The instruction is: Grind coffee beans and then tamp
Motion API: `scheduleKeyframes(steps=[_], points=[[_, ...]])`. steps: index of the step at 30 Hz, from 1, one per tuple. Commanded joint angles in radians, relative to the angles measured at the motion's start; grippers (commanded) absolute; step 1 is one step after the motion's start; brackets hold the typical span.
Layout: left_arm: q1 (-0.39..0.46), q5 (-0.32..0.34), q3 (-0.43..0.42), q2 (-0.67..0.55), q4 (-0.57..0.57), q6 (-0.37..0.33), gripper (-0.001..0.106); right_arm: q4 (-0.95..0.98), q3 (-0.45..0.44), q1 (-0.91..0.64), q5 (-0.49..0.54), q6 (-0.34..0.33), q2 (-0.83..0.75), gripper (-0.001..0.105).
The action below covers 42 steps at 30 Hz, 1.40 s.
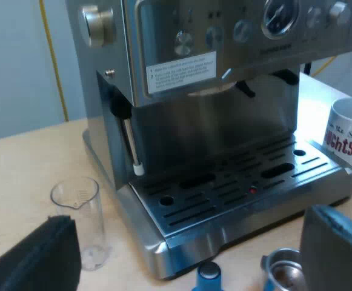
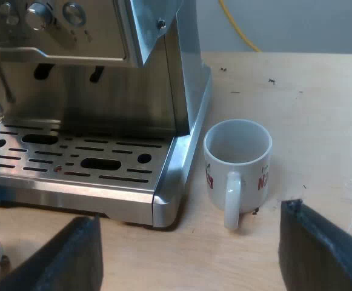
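Left tool (image 1: 191, 242) and right tool (image 2: 191, 242) gape wide, holding nothing; measuring glass (image 1: 82, 218) and mug (image 2: 237, 160) stand empty

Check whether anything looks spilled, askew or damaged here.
Nothing spilled or damaged. The mug and measuring glass stand upright beside the espresso machine; only a few dark specks dot the table near the mug.
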Motion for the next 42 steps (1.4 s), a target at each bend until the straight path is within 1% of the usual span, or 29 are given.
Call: scheduleKeyframes(steps=[1, 2, 4, 6, 8, 9, 13, 15, 24, 27, 28, 34, 38, 42], points=[[-0.001, -0.039, 0.003, -0.048, 0.032, -0.002, 0.078, -0.007, 0.011, -0.004, -0.007, -0.003, -0.049, 0.063], [-0.001, -0.038, 0.000, -0.044, 0.058, -0.002, 0.078, -0.007, 0.016, -0.004, -0.007, -0.003, -0.061, 0.063], [-0.001, -0.041, 0.000, -0.044, 0.070, -0.002, 0.078, -0.007, 0.032, -0.004, -0.007, -0.003, -0.111, 0.063], [-0.001, -0.042, 0.003, -0.044, 0.090, 0.016, 0.078, -0.007, 0.043, -0.004, -0.007, 0.007, -0.146, 0.063], [-0.001, -0.042, 0.003, -0.044, 0.090, 0.028, 0.078, -0.007, 0.049, -0.004, -0.007, 0.017, -0.154, 0.063], [-0.001, -0.042, 0.003, -0.044, 0.090, 0.028, 0.078, 0.018, 0.048, -0.004, -0.015, 0.046, -0.148, 0.063], [-0.001, -0.042, 0.004, -0.044, 0.090, 0.039, 0.078, 0.008, 0.072, -0.004, -0.030, 0.055, -0.150, 0.063], [-0.001, -0.042, 0.018, -0.044, 0.079, 0.040, 0.078, 0.008, 0.093, -0.004, -0.030, 0.063, -0.150, 0.063], [-0.001, -0.042, 0.110, -0.044, 0.053, 0.040, 0.078, 0.008, 0.195, -0.004, -0.037, 0.062, -0.150, 0.063], [-0.001, -0.042, 0.128, -0.044, 0.012, 0.035, 0.078, 0.001, 0.224, -0.004, -0.037, 0.062, -0.150, 0.063], [-0.001, -0.042, 0.133, -0.044, 0.002, 0.035, 0.078, -0.009, 0.250, -0.004, -0.037, 0.062, -0.150, 0.063], [-0.001, -0.042, 0.133, -0.044, 0.001, 0.035, 0.078, -0.023, 0.309, -0.004, -0.045, 0.062, -0.148, 0.063], [-0.001, -0.042, 0.133, -0.044, 0.001, 0.035, 0.078, -0.022, 0.345, -0.004, -0.070, 0.062, -0.148, 0.063], [-0.001, -0.042, 0.133, -0.044, 0.001, 0.035, 0.078, -0.030, 0.349, -0.004, -0.075, 0.062, -0.148, 0.063]])
